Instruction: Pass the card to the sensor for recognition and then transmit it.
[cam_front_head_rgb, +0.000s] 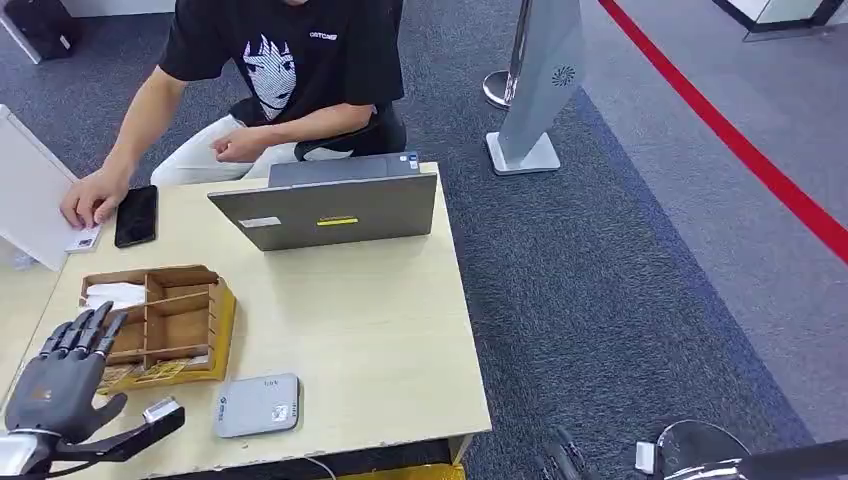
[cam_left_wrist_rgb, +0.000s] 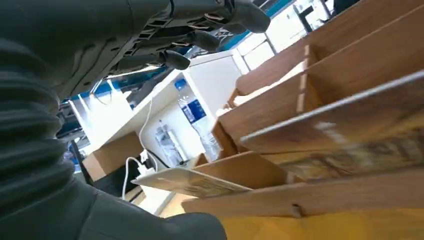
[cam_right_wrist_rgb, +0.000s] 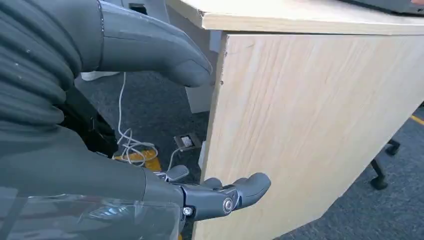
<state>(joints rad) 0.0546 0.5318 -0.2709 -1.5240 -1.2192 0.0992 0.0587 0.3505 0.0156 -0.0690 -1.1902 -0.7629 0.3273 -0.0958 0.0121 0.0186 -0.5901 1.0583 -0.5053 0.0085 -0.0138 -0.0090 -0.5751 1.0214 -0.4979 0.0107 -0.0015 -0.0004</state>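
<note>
Grey carpet with a red line running across the upper right of the head view surrounds a pale wooden bench (cam_front_head_rgb: 380, 330). At the lower left of that view a wooden divided organiser (cam_front_head_rgb: 165, 320) is seen on a yellow tray, and cards (cam_left_wrist_rgb: 187, 181) are seen lying flat in its near compartments; which one is meant for the task cannot be told. A grey card reader (cam_front_head_rgb: 257, 405), judged to be the sensor, lies just beside the organiser at the bench's near edge. The left robot hand (cam_front_head_rgb: 65, 375) is held over the organiser's near corner with fingers spread wide and nothing gripped. The right robot hand (cam_right_wrist_rgb: 165, 125) hangs beside the bench's side panel, loosely parted and holding nothing. A card is judged light, thin, stiff and rather slippery; it would best be pinched at a free edge that overhangs a divider. At the upper left a person's hand (cam_front_head_rgb: 90, 200) rests near a black phone (cam_front_head_rgb: 136, 215), behind a grey laptop (cam_front_head_rgb: 330, 208)
</note>
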